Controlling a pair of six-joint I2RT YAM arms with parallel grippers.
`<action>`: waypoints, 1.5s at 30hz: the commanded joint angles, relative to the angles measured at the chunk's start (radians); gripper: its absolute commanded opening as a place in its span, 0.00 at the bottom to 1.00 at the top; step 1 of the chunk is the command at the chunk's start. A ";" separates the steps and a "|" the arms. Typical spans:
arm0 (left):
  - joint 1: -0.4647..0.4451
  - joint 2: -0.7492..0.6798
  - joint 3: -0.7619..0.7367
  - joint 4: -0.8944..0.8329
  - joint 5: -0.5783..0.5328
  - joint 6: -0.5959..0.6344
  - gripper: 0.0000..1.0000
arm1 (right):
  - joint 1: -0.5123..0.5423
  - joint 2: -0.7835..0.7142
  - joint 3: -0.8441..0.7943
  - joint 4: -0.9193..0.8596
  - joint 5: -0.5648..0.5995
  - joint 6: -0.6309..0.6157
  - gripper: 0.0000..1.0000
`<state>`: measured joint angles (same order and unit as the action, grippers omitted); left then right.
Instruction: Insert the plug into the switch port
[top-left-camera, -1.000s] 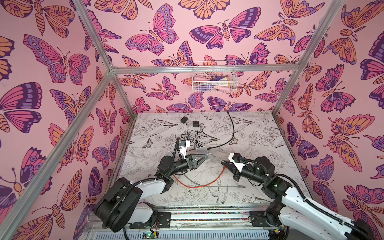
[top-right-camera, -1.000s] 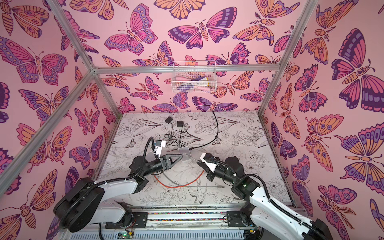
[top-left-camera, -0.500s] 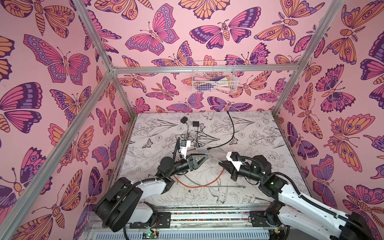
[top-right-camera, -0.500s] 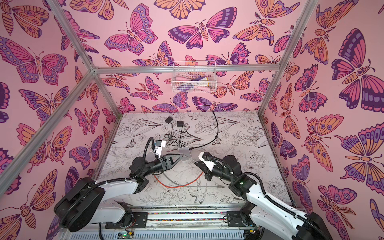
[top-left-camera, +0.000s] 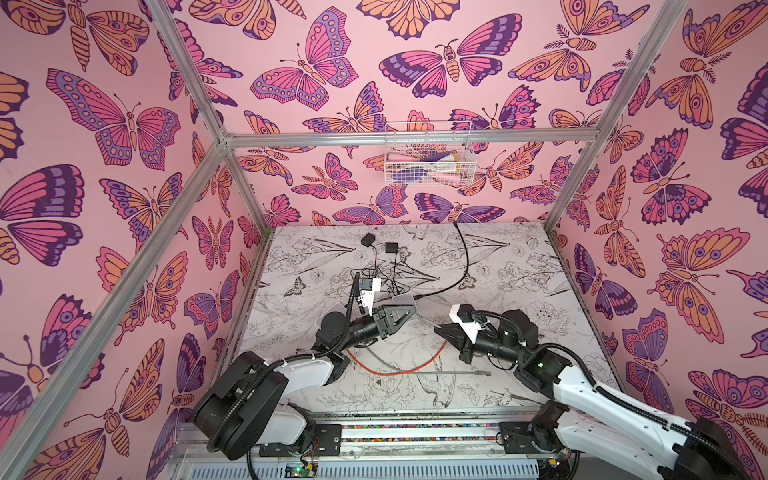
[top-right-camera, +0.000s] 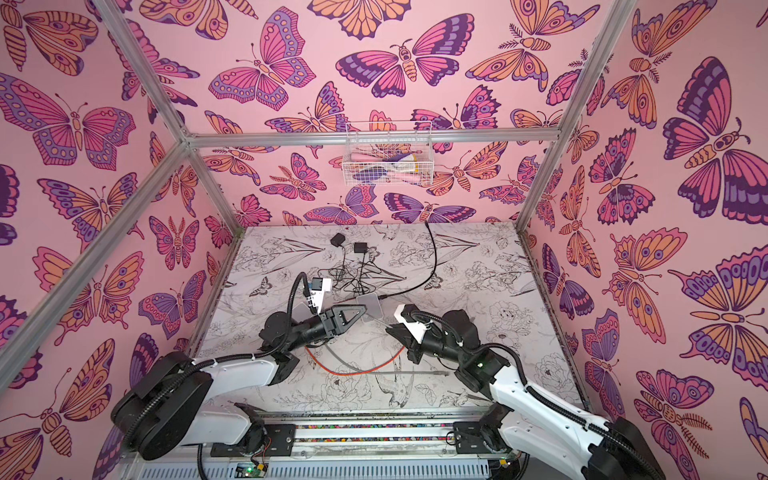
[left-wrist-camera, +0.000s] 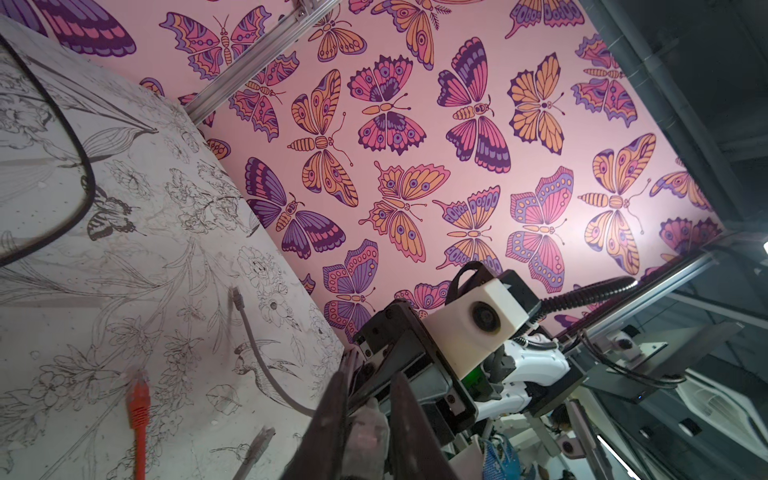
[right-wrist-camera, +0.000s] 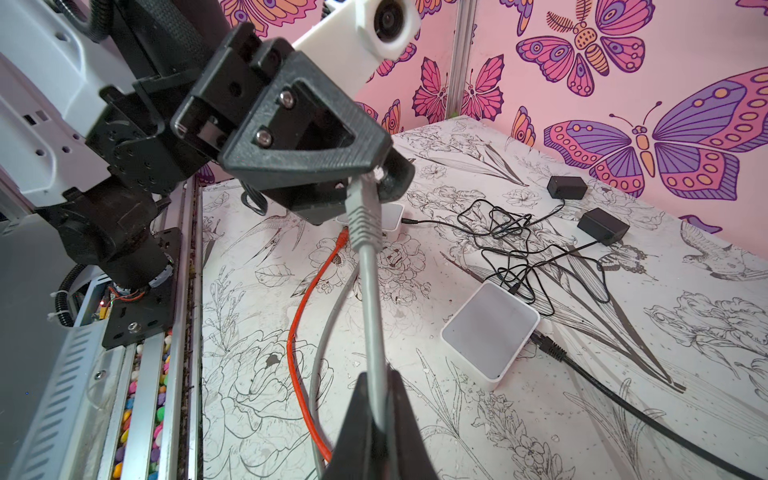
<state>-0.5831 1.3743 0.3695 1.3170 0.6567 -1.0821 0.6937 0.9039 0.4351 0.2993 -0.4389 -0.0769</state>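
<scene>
Left fingers (right-wrist-camera: 299, 158) closing around the grey plug (right-wrist-camera: 365, 220), right fingers (right-wrist-camera: 356, 434) tight on its cable (right-wrist-camera: 372, 316) just behind.

In both top views I have bright, even light. The pink walls (top-left-camera: 124, 199) are evenly lit, and the table (top-left-camera: 519, 257) carries only soft, pale shadows under the arms (top-left-camera: 299, 370). In the left wrist view the left gripper (left-wrist-camera: 372, 386) is dark and blurred, because it is very close. The table edge looks bent there, and the room beyond the pink walls is dim. In the right wrist view the right gripper (right-wrist-camera: 376, 386) is an unsharp black shape, while the table is sharp.
</scene>
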 joint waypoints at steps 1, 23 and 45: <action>-0.003 0.007 0.013 0.054 -0.002 0.014 0.10 | 0.012 0.006 0.035 0.026 -0.016 0.015 0.00; 0.069 -0.084 0.080 0.073 0.364 0.191 0.00 | 0.010 0.083 0.434 -0.554 -0.288 0.146 0.66; 0.075 -0.114 0.088 0.025 0.402 0.211 0.00 | 0.012 0.188 0.567 -0.687 -0.329 0.016 0.48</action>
<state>-0.5106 1.2587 0.4412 1.3155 1.0325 -0.8978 0.6937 1.0817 0.9531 -0.3965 -0.7261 -0.0418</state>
